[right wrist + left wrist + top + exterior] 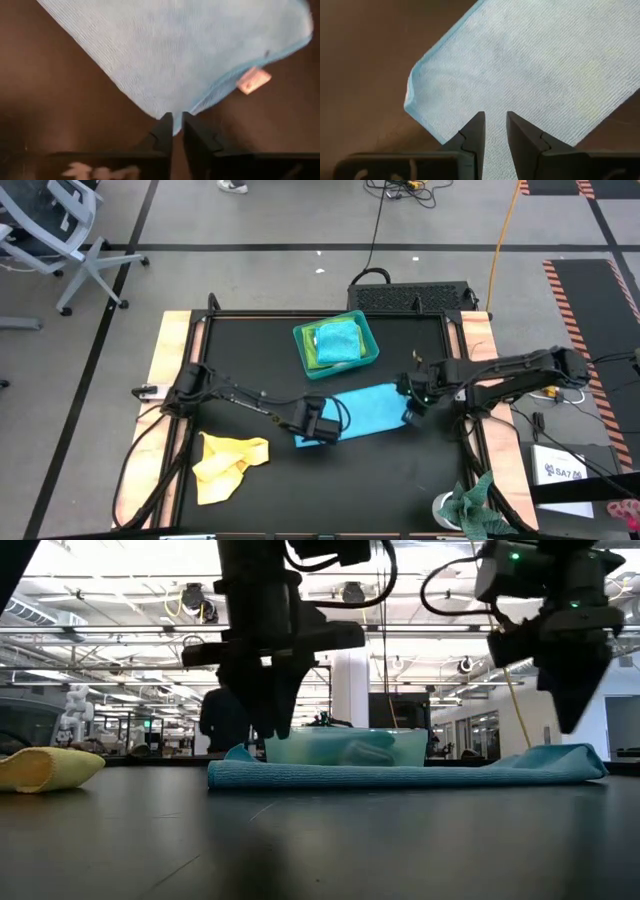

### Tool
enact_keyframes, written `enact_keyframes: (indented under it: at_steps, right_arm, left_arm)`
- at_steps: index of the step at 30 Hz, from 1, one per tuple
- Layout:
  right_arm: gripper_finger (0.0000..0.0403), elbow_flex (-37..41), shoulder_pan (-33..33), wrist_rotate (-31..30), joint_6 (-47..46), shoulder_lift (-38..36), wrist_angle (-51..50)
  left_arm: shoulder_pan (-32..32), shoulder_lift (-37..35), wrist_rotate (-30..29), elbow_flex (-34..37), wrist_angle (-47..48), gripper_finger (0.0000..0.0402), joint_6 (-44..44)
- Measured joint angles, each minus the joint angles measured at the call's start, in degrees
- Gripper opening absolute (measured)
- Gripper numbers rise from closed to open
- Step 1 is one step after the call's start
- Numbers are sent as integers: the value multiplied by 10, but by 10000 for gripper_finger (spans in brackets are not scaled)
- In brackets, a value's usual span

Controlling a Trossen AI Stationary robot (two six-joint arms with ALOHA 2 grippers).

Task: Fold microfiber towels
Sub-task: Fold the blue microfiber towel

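Note:
A light blue towel lies flat on the black table, its left end looking doubled over. My left gripper hangs just above that left end, fingers pointing down and slightly open with nothing between them. My right gripper stands shut above the towel's right corner, beside a small sewn label. In the low view both grippers show a little above the towel. A yellow towel lies crumpled at the near left.
A teal tray at the table's far middle holds a turquoise towel and a lime green one. A mottled green-and-white rag sits at the near right corner. Wooden rails border the table's left and right sides.

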State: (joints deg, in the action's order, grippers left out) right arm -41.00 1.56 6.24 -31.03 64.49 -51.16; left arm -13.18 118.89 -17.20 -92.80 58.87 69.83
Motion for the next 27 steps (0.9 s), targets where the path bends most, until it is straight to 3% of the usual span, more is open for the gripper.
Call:
enact_keyframes:
  at_steps: [3,13,21,27]
  right_arm:
    - [5,17,-23,0,-41,0,10]
    - [0,76,-73,-1,-135,0,183]
    - [0,77,-74,-6,-133,0,149]
    - [0,77,-74,-63,-131,1,78]
  left_arm:
    - [-7,0,-2,14,-5,81,21]
    - [-30,0,22,74,-33,81,79]
    - [-44,0,22,94,-57,81,103]
    - [-46,-3,15,115,-69,81,115]
